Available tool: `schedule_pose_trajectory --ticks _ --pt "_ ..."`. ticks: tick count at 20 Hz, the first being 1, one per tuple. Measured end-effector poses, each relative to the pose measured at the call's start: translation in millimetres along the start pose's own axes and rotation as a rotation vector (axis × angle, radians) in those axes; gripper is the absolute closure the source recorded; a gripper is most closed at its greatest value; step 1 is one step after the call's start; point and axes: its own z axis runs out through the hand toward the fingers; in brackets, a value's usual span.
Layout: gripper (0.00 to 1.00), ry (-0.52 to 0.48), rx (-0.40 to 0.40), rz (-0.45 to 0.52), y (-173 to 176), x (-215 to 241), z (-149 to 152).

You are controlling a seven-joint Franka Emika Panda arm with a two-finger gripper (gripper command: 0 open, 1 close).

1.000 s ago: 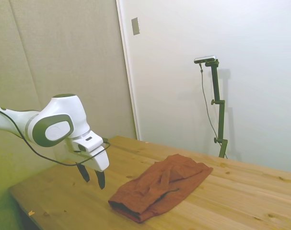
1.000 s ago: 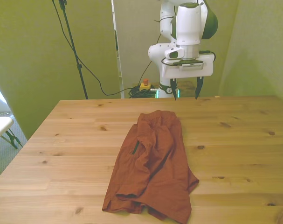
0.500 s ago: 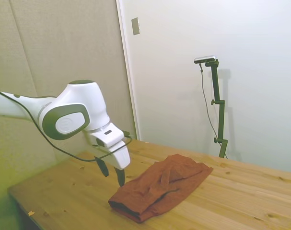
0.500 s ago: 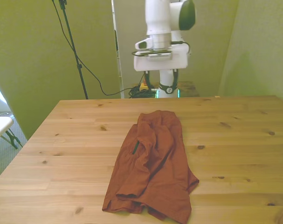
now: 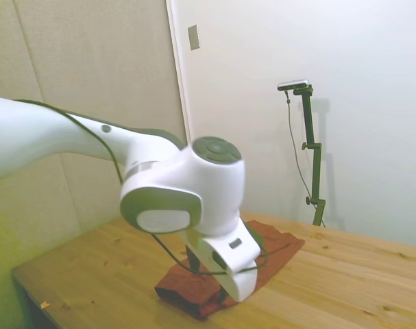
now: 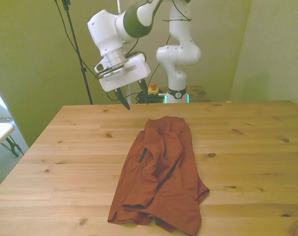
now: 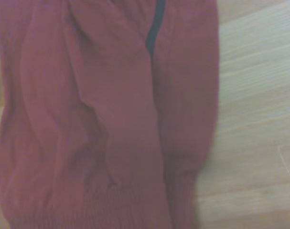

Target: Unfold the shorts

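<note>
I've got the jaws (image 6: 132,99) open and empty, hanging above the counter (image 6: 247,147) near the shorts. The shorts (image 6: 160,172) lie folded mid-counter, long axis running toward the near edge, off to the front view's right of the jaws.

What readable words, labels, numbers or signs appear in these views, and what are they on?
None can be read.
Shorts: no print or tag shows, only a dark pocket slit.
Round badge on the robot base: a mark is there, too small to read.
Gripper, table: no text seen.
</note>
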Motion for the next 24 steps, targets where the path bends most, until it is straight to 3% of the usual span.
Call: schedule_pose_trajectory --ticks 6,7,13,24 --pt "0.0 -0.145 0.047 -0.033 -8 14 44" --pt "1.0 -0.166 0.058 -0.041 -9 12 49" --pt "1.0 -0.26 0.11 -0.09 -13 6 70" --pt "1.0 -0.282 0.152 -0.105 -4 10 73"
